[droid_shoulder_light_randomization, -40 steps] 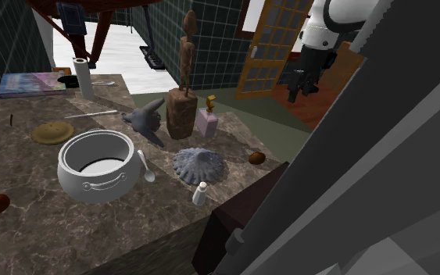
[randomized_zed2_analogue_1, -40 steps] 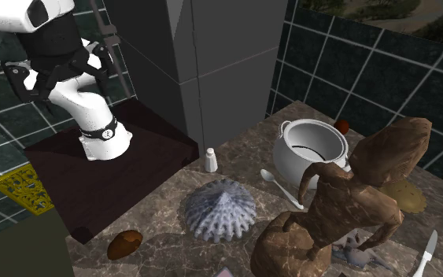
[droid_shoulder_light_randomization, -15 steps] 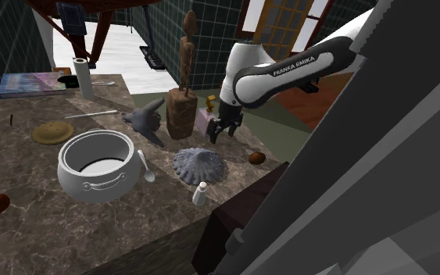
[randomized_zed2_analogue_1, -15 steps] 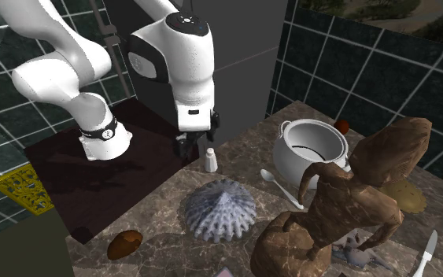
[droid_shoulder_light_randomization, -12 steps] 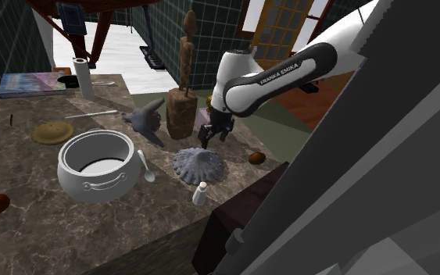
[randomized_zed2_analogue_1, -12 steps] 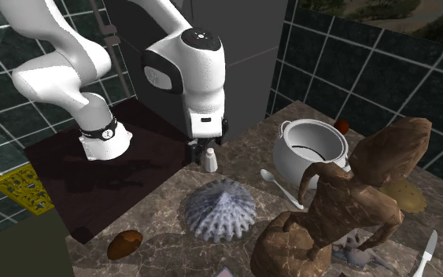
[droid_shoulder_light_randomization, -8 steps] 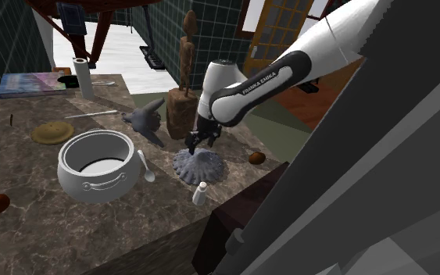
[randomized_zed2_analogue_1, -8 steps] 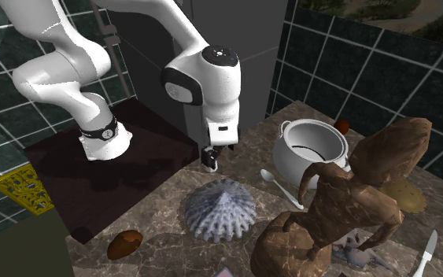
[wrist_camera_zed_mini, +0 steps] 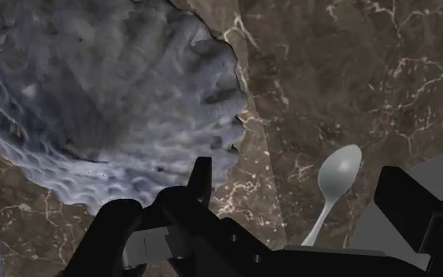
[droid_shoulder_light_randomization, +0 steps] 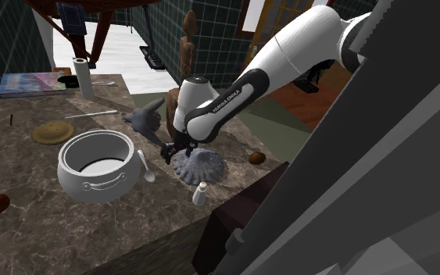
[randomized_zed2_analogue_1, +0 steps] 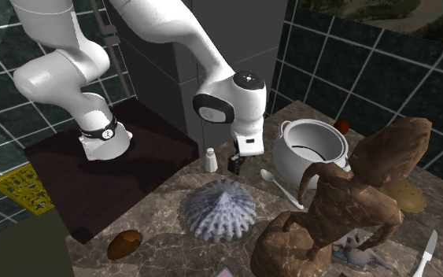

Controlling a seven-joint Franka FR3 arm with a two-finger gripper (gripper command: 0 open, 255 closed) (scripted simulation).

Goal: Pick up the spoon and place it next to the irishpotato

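The jaws stand open and empty above the worktop point(droid_shoulder_light_randomization: 30, 230), between a grey shell point(droid_shoulder_light_randomization: 200, 165) and a white pot point(droid_shoulder_light_randomization: 93, 189). The spoon point(droid_shoulder_light_randomization: 145, 167) lies flat on the worktop just beside the pot's wall. In the wrist view the spoon point(wrist_camera_zed_mini: 334, 182) shows in the gap between the two fingers point(wrist_camera_zed_mini: 201, 178), nearer the pot-side one, and neither finger touches it. The potato point(droid_shoulder_light_randomization: 256, 157) sits near the worktop's edge, beyond the shell from the spoon.
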